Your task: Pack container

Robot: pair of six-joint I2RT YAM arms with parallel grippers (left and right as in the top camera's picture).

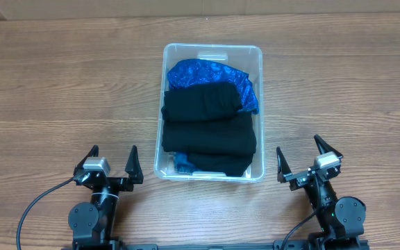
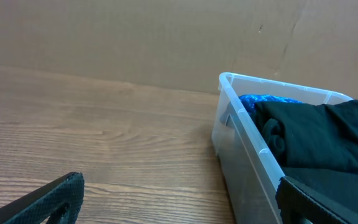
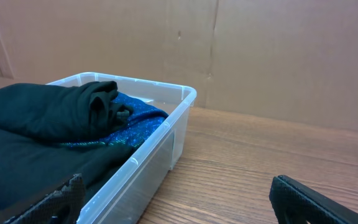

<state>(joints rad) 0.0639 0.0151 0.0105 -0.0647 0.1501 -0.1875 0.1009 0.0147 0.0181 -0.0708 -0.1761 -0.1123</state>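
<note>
The clear plastic container [image 1: 258, 69] stands in the middle of the wooden table. It holds folded black clothes [image 1: 208, 128] on top of a shiny blue garment [image 1: 210, 73]. Its white label shows uncovered at its back end. My left gripper [image 1: 114, 161] is open and empty near the table's front edge, left of the container. My right gripper [image 1: 303, 157] is open and empty to the right of it. The container also shows in the left wrist view [image 2: 244, 134] and in the right wrist view [image 3: 166, 130], with the black clothes [image 3: 48, 112] piled up to the rim.
A brown cardboard wall [image 2: 166, 37] stands behind the table. Bare wooden table [image 1: 61, 90] lies on both sides of the container.
</note>
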